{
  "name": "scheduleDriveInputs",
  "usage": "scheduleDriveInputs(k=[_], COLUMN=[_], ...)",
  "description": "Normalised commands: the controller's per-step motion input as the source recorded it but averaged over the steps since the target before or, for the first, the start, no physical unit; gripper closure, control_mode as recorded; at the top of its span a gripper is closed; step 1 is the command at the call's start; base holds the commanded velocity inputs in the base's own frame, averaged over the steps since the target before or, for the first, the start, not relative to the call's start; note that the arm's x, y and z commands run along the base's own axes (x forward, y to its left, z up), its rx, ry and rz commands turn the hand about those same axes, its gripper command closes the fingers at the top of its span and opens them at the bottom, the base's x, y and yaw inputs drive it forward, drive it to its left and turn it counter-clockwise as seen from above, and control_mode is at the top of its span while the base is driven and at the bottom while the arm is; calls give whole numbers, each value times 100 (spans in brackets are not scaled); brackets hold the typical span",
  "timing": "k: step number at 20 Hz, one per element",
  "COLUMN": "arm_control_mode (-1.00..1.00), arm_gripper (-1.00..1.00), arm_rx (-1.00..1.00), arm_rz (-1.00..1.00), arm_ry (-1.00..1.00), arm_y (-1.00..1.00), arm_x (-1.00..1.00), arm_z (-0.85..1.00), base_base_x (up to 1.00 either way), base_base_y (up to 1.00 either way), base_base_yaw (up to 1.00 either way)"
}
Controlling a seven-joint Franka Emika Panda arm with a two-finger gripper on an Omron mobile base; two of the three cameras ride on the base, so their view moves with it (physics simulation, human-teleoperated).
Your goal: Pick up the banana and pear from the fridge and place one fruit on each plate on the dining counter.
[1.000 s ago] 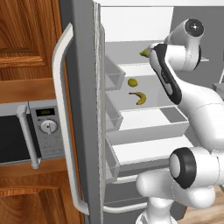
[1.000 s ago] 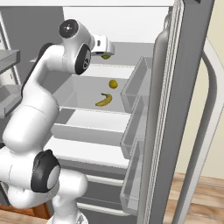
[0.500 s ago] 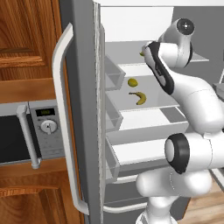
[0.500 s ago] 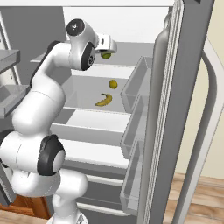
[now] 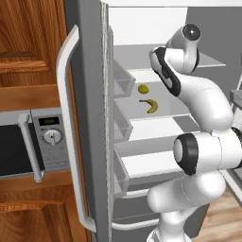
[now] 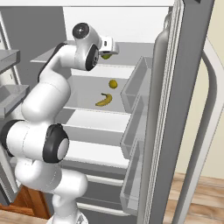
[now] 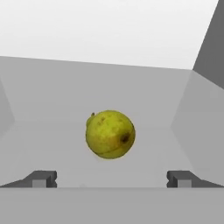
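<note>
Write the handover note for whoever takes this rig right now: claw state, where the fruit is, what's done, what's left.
Claw: open, empty, aimed at the pear on an upper fridge shelf; fingertips short of it, not touching.
Banana: lying on the shelf below, beside a small round yellow fruit, which is not part of the job.
Fridge: doors open.
Done: nothing picked yet.
Left: grasp the pear, carry it to a plate, then come back for the banana. Plates and counter are out of sight from here.
</note>
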Motion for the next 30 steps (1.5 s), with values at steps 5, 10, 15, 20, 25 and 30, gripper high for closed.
scheduleDriveInputs(k=[5, 10, 15, 20, 25, 30], arm_control_mode=[-100, -100, -100, -100, -100, -100], arm_gripper=[-100, -100, -100, -100, 100, 100], arm_rx=[0, 0, 0, 0, 0, 0], arm_rz=[0, 2, 2, 2, 1, 2], arm_ry=[1, 2, 2, 0, 4, 3], arm_y=[0, 0, 0, 0, 0, 0], arm_x=[37, 37, 35, 24, 0, -1], arm_z=[-9, -8, -8, -6, -19, -24], base_base_x=[0, 0, 0, 0, 0, 0], base_base_y=[0, 0, 0, 0, 0, 0], base_base_yaw=[0, 0, 0, 0, 0, 0])
